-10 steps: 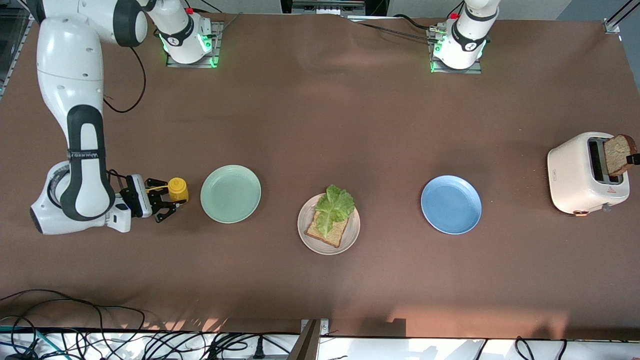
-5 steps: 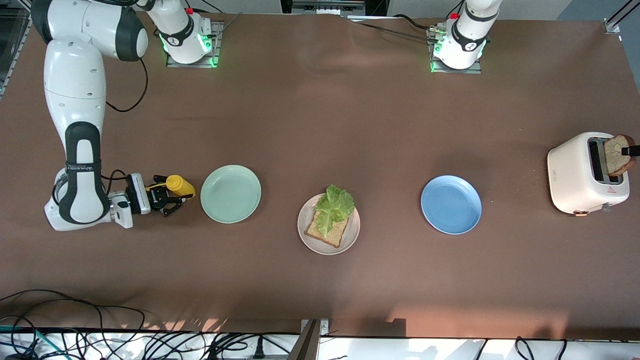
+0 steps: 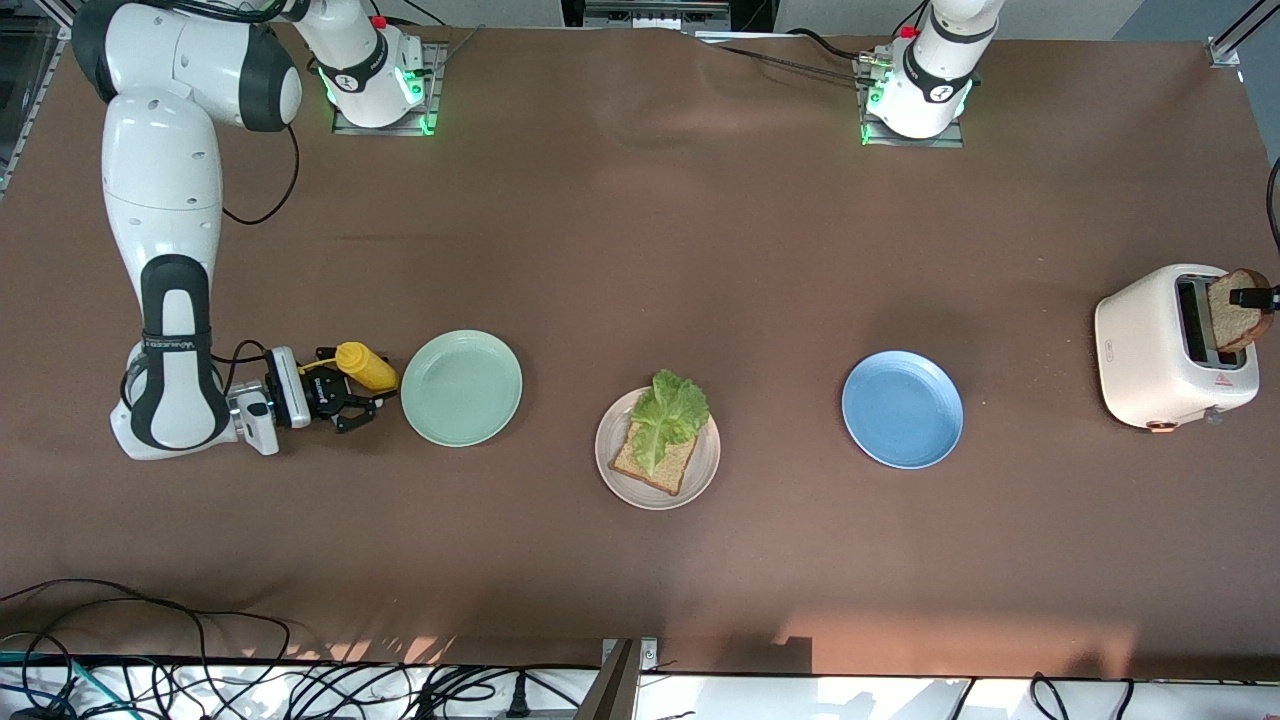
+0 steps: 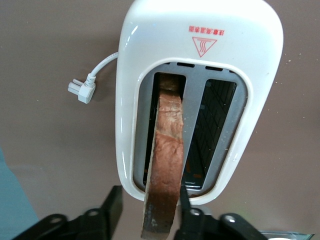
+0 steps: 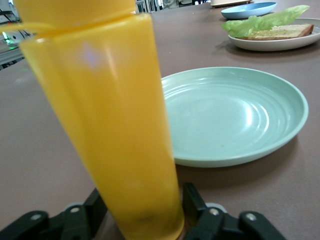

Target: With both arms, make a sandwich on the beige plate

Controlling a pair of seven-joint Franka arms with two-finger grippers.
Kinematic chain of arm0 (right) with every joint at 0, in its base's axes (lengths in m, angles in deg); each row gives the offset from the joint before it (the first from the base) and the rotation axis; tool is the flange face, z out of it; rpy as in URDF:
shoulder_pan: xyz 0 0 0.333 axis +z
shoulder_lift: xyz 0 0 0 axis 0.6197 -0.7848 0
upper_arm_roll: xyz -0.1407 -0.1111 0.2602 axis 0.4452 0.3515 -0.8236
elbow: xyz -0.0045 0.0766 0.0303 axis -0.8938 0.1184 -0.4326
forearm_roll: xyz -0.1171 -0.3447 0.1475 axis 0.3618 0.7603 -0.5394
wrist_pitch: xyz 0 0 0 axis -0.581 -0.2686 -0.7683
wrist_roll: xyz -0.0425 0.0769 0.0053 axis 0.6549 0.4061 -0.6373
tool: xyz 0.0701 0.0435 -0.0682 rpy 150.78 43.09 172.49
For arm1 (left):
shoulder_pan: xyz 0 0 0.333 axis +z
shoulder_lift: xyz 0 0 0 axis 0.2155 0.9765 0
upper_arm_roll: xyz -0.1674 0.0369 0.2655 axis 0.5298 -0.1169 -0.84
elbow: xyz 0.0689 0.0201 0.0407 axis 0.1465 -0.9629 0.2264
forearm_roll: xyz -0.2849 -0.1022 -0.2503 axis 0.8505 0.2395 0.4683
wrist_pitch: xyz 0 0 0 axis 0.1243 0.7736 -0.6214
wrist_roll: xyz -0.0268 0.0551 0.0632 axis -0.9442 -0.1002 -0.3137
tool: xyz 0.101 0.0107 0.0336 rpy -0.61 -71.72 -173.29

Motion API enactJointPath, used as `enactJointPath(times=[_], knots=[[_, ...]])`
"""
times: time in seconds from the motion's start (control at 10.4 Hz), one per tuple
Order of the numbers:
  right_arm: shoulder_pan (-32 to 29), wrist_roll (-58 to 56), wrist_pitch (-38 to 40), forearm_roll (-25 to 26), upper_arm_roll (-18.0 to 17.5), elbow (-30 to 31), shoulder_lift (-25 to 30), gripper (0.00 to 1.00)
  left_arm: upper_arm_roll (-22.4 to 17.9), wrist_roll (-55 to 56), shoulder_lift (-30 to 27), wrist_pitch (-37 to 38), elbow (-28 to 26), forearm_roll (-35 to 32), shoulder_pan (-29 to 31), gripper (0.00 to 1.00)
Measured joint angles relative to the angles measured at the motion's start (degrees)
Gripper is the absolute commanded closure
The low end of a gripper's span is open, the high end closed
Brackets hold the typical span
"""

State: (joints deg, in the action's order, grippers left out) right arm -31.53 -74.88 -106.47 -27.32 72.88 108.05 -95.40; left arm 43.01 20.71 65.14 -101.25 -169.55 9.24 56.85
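I find the sandwich (image 3: pixel 660 440) half built: one slice of brown bread with a lettuce leaf (image 3: pixel 668 412) on top sits on the beige plate (image 3: pixel 700 478), mid-counter, between the mint-green plate (image 3: pixel 461 387) and the blue plate (image 3: pixel 902 408). No top slice is on it yet.

The second bread slice (image 4: pixel 165 160) stands in a slot of the white toaster (image 3: pixel 1165 350) at the left arm's end of the counter. My left gripper (image 4: pixel 150 212) is over the toaster, a finger on each side of the slice's upper edge; I cannot tell whether they are pinching it yet.

My right gripper (image 3: pixel 345 400) is low at the right arm's end, beside the mint-green plate, around a yellow squeeze bottle (image 5: pixel 115 125). The bottle leans, and the fingers appear spread off its sides rather than clamped.

Remaining, in my judgement: lift the slice out, carry it to the beige plate and lay it on the lettuce.
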Motion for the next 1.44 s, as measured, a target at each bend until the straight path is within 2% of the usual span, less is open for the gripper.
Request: enactJointPath(times=[0.19,0.48,0.67,0.86,1.05,1.44], knots=[[0.1,-0.3,0.4,0.0,1.1,-0.1,0.0,0.00,0.3,0.0,0.0,0.0,0.0,0.0,-0.2,1.00],[0.1,-0.9,-0.4,0.0,5.1,-0.5,0.0,0.00,1.2,0.0,-0.4,-0.1,0.6,-0.1,-0.6,1.00],[0.0,-1.3,-2.4,2.5,7.2,-1.6,0.5,0.00,2.4,0.0,-3.0,1.5,1.4,-0.1,-1.2,1.00],[0.2,-0.6,-7.5,9.8,7.5,-2.9,4.3,0.00,6.5,0.0,-7.0,5.7,2.4,-0.1,-1.4,1.00],[0.4,5.2,-12.9,17.1,6.1,-2.5,11.6,0.00,11.3,1.3,-10.2,8.6,2.8,-0.1,-1.7,1.00],[1.4,24.1,-23.6,32.0,0.1,5.1,27.0,0.00,20.5,21.6,-10.9,10.9,2.4,4.3,-2.2,1.00]])
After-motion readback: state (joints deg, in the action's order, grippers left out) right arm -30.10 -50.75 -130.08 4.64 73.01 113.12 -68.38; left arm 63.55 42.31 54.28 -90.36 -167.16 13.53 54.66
